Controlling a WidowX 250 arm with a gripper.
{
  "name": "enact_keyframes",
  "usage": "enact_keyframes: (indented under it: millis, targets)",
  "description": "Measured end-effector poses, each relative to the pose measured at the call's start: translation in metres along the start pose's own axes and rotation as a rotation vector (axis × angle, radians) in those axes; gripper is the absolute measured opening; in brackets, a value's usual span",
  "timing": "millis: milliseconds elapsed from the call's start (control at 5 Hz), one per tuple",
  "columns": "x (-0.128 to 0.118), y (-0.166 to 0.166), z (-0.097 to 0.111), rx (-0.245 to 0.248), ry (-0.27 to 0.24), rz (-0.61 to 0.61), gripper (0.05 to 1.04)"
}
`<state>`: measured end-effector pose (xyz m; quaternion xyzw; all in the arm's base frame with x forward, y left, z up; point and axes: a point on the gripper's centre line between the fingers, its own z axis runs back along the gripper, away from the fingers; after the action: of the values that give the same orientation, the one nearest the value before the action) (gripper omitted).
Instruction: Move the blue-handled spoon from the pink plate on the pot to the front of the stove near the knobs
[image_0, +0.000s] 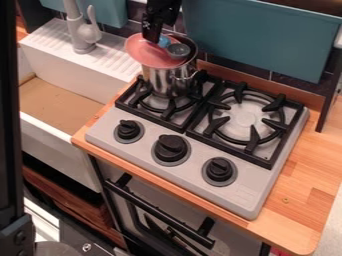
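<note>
The black gripper (152, 39) is seen above the pot, at the upper side of a pink disc (147, 54); how far it is opened, and whether anything is gripped, cannot be told. A small blue piece (164, 41) and a round grey piece (178, 50) are seen at the disc's right part. The disc is set tilted across the mouth of a metal pot (165, 80), its left side jutting past the rim. The pot is carried by the left burner (170, 108) of a grey stove (186, 171), set in the wooden tabletop (304, 200). A white sink (48, 131) is placed left of the stove.
</note>
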<state>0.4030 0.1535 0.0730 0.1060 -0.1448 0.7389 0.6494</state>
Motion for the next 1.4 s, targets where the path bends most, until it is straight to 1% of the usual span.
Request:
enact_keyframes:
  millis: [200, 400, 600, 800, 1000, 1200, 1400]
  targets:
    - [0.001, 0.002, 0.000, 0.014, -0.005, -0.003, 0.995]
    - [0.001, 0.003, -0.002, 0.013, -0.002, -0.014, 0.995]
    - [-0.003, 0.009, -0.008, 0.028, -0.002, -0.029, 0.995]
    - [-0.004, 0.011, -0.009, 0.041, 0.007, -0.035, 0.966]
    - [-0.007, 0.017, -0.014, 0.060, 0.012, -0.039, 0.840]
    - [-0.008, 0.017, -0.014, 0.059, 0.015, -0.030, 0.560]
    - [-0.008, 0.017, -0.016, 0.057, 0.012, -0.027, 0.323]
